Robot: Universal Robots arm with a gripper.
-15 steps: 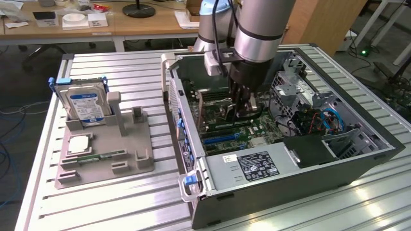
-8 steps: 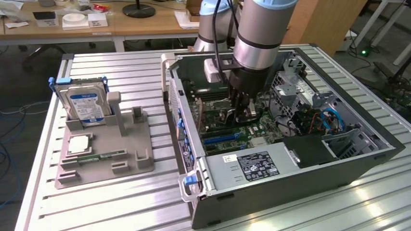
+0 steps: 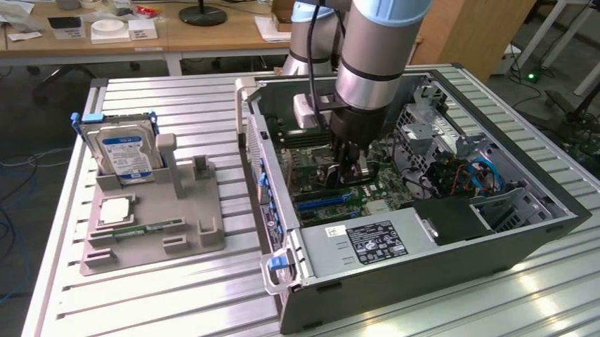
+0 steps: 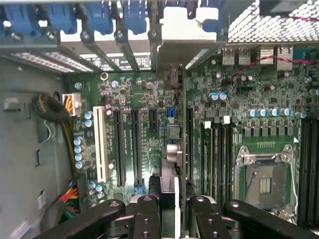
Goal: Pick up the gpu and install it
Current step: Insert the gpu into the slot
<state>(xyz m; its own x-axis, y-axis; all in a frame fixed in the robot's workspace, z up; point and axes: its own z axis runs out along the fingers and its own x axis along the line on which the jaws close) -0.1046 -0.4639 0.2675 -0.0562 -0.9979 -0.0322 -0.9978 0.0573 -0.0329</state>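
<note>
A: Your pincer (image 3: 349,170) is deep inside the computer case (image 3: 525,232), clamped on the gpu (image 4: 170,149), card held edge-on straight below the fingers.

B: Keep it square to the motherboard (image 4: 144,124) slot directly beneath, bracket toward the rear openings.

A: Away from the pincer, the grey tray (image 3: 192,232) holds the hard drive (image 3: 124,156).

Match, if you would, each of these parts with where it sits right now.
Things:
1. hard drive
2. gpu
3. memory stick

Places:
A. lying flat on the grey holder
B. clamped in the gripper, inside the computer case
C. standing upright in the grey holder

Pairs: 1-C, 2-B, 3-A
</note>
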